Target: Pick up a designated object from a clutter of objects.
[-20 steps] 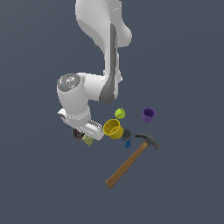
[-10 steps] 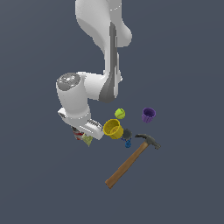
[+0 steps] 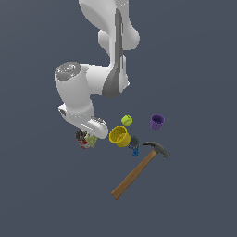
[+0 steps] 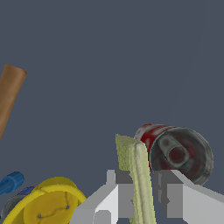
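The yellow-green sponge-like pad (image 4: 136,168) stands on edge between my two fingers, which press on its flat sides. My gripper (image 4: 143,183) is shut on it. In the exterior view the gripper (image 3: 89,139) is low at the clutter's left end, with the pad (image 3: 91,140) showing just under the hand. The red-and-dark can (image 4: 177,153) lies close beside the pad, just outside one finger; it also shows in the exterior view (image 3: 82,139).
The yellow cup (image 3: 119,136) stands just to the exterior view's right of the gripper and shows in the wrist view (image 4: 48,205). Beyond it are the yellow-green ball (image 3: 127,120), purple cup (image 3: 157,121), blue-grey piece (image 3: 134,144) and wooden-handled hammer (image 3: 139,169).
The hand with the pad has moved slightly upward in the exterior view. The cups, ball and hammer have not moved.
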### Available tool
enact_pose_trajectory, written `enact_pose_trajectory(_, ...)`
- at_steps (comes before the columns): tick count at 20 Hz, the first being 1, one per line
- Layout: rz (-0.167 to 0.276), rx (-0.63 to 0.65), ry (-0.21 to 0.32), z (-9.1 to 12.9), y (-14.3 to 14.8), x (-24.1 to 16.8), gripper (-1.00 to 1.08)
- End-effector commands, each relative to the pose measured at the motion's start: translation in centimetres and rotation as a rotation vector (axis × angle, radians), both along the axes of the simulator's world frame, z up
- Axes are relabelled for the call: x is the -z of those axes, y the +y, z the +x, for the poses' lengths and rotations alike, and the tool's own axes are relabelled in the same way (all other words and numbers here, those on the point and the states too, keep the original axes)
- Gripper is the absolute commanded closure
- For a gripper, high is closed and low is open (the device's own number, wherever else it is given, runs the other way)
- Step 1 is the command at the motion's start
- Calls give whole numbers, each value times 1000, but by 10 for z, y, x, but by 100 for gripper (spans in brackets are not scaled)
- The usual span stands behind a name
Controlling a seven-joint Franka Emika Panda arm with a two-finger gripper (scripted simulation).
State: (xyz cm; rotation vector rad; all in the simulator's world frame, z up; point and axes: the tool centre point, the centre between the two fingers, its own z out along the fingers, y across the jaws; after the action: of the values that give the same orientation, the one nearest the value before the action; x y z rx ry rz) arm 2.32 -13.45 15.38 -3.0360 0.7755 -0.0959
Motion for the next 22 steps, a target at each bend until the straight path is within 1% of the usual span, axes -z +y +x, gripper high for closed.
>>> enact_pose_trajectory(1,0,0,1,-8,-2,-16,108)
enact_pose_trajectory(8,3,1,13,-39,-10,-72,108)
enact_pose_trajectory(22,5,3,40,-105,-29,-204,108)
